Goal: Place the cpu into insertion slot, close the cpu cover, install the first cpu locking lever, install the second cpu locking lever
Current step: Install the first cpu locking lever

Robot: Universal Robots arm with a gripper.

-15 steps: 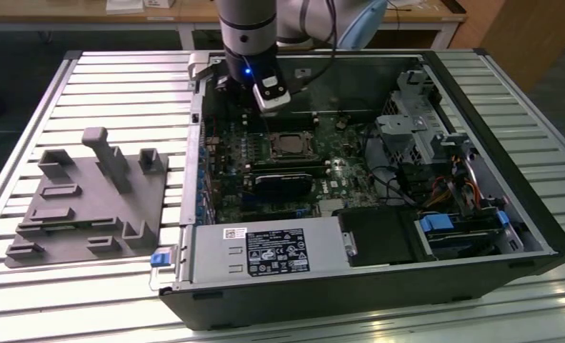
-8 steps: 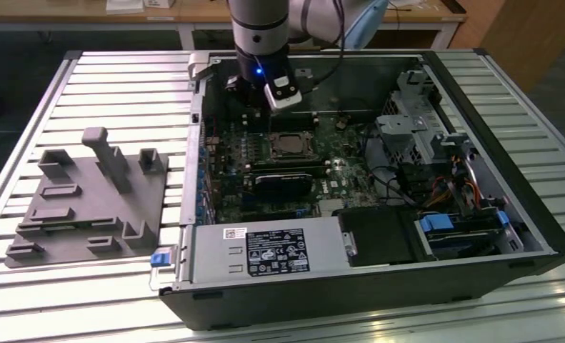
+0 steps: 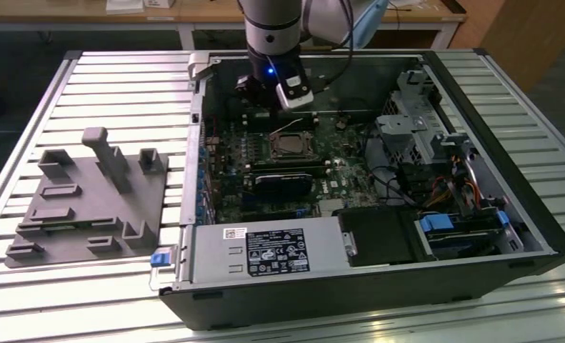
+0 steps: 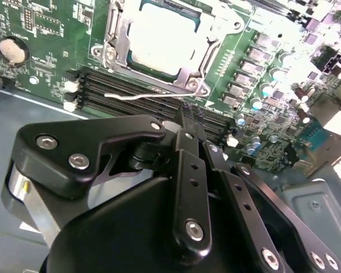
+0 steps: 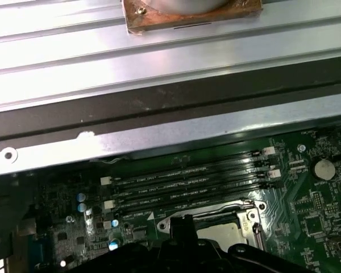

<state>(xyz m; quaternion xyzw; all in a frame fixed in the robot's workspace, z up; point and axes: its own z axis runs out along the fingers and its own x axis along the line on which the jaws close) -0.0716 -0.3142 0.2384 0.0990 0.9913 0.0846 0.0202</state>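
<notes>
End effector state: end effector (image 4: 184, 118) reads as closed, tips together, nothing seen gripped btwn them.
End effector pos.: low inside the computer case (image 3: 378, 286), tip over the memory slots (image 4: 102, 85), just beside the socket edge. Contact w/ any part cannot be confirmed.
Nearest part: locking lever (image 4: 137, 95), a thin wire rod lying over the memory slots. Judged unlatched.
Lever axis: long axis runs along the socket edge, approx. parallel to the memory slots. Its socket-corner end lies just ahead of the tip; its free end points off toward the coin cell (image 4: 11, 50).
Bearing to cpu: cpu (image 4: 159, 34) lies straight ahead of the tip, past the lever.
cpu pos.: seated flat in the insertion slot (image 3: 290, 146), metal face up.
cpu cover: cpu cover (image 4: 179, 77) is down, its frame around the cpu face.
Task status (judgement): placing and cover-closing look done; lever work in hand.
Surroundings: case lies on its side on the slatted table (image 3: 120, 86); grey fixture tray (image 3: 82, 207) sits at the exterior view's left, well apart.
</notes>
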